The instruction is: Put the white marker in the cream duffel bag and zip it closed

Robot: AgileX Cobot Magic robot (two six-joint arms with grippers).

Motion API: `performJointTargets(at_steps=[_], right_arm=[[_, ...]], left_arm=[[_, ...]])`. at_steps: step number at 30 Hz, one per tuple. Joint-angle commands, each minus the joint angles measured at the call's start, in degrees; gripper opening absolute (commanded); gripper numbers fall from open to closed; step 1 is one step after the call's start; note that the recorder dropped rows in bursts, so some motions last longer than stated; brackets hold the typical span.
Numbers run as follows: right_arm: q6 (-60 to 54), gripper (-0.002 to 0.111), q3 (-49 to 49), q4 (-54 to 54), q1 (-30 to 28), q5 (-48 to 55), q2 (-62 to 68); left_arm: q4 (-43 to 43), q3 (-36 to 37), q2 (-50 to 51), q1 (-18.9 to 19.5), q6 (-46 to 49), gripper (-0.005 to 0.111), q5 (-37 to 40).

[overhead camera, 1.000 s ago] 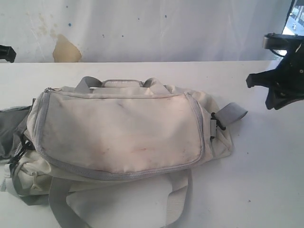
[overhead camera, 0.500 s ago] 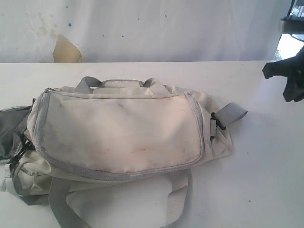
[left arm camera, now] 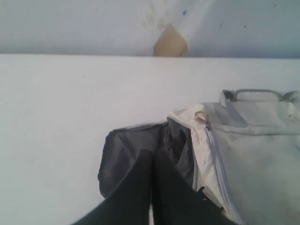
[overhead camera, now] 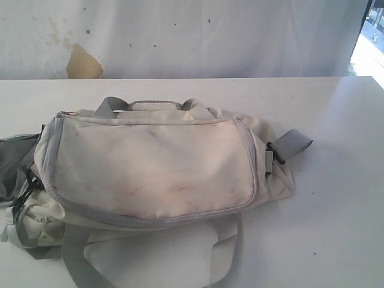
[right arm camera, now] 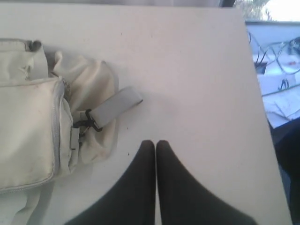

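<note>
Since neither arm shows in the exterior view, the large, soft cream fabric duffel bag (overhead camera: 150,168) lies alone on the plain white table (overhead camera: 336,198). It is slumped flat with its broad, faintly red-smudged panel facing up, a pose that lays the light grey zipper trim (overhead camera: 150,221) out in one long curve around that panel. That trim looks drawn together along every edge I can see, so I judge the zipping done or nearly so. Yet at the bag's left end a fold of thin dark grey lining (left arm camera: 126,150) spills out past the small metal zipper pull (left arm camera: 201,117), and some opening may remain there. The slim white marker is nowhere visible; it is probably inside, though I cannot tell. The left gripper (left arm camera: 152,152) hangs over that lining with its smooth black fingers pressed together on nothing. The right gripper (right arm camera: 155,142), likewise clenched and empty, hovers above bare table near the flat grey webbing tab (right arm camera: 117,107) and its black plastic clip (right arm camera: 91,123).
</note>
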Motion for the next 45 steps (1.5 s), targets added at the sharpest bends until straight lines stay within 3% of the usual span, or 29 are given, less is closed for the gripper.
performJointTargets(at_steps=[1,10,18,23,43,45], right_arm=[[-1.66,0.0,0.16,-1.75,-0.46,0.59,-9.25],[-2.06,0.0,4.13,-2.63,-0.46,3.05,-26.36],[-1.8,0.0,10.93,-2.63,-0.34,4.11,-42.64],[-1.8,0.0,13.42,-4.55,-0.34,4.11,-51.3],[-1.8,0.0,20.06,-6.67,0.16,4.11,-53.6],[-1.8,0.0,22.38,-6.67,0.16,0.51,-53.6]], left_arm=[[0.64,0.31,-8.44,-0.12,0.03,0.0,0.5],[0.64,0.31,-25.06,-0.12,3.13,0.0,7.98],[0.89,0.31,-38.65,-0.36,4.77,0.0,10.37],[5.57,0.31,-45.16,-1.23,4.7,0.0,10.37],[5.97,0.64,-46.0,-2.98,4.36,0.0,10.37],[5.97,2.78,-46.0,-2.98,4.36,0.0,10.37]])
